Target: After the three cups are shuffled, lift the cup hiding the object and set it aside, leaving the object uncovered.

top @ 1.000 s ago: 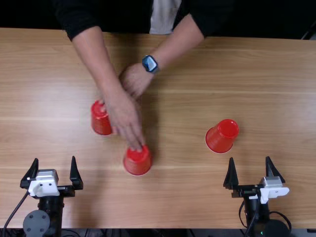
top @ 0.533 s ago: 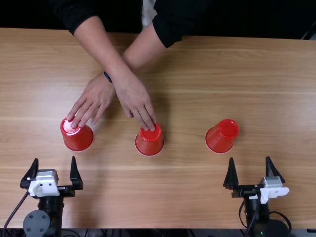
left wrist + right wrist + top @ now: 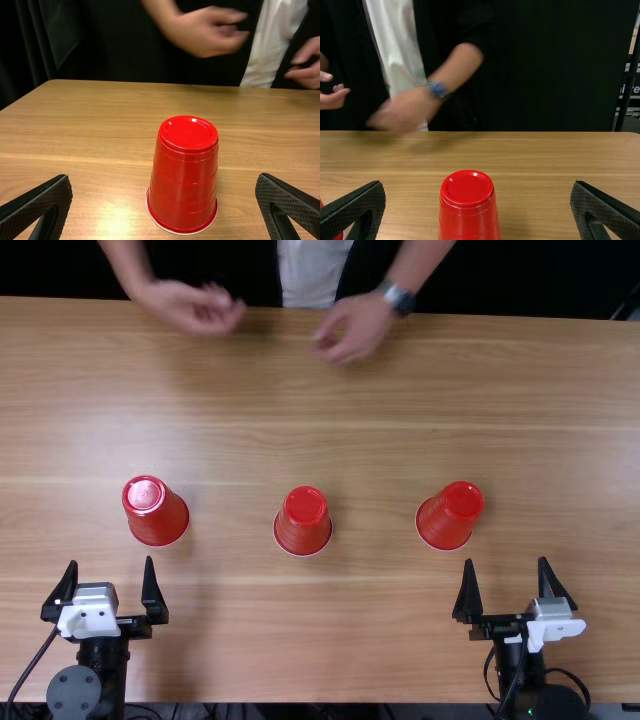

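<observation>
At the wooden table's [image 3: 560,410] far edge the person's hands [image 3: 195,305] are pulling away from the left red cup [image 3: 153,510], middle red cup [image 3: 303,520] and right red cup [image 3: 450,515], likely ending the shuffle, while the left gripper [image 3: 109,570] and right gripper [image 3: 505,570] are waiting wide open on the near side, the object hiding unseen.

We log the left gripper [image 3: 109,563] and the right gripper [image 3: 505,561] low at the near side, well apart, each pointing straight forward, its two fingers spread wide.
</observation>
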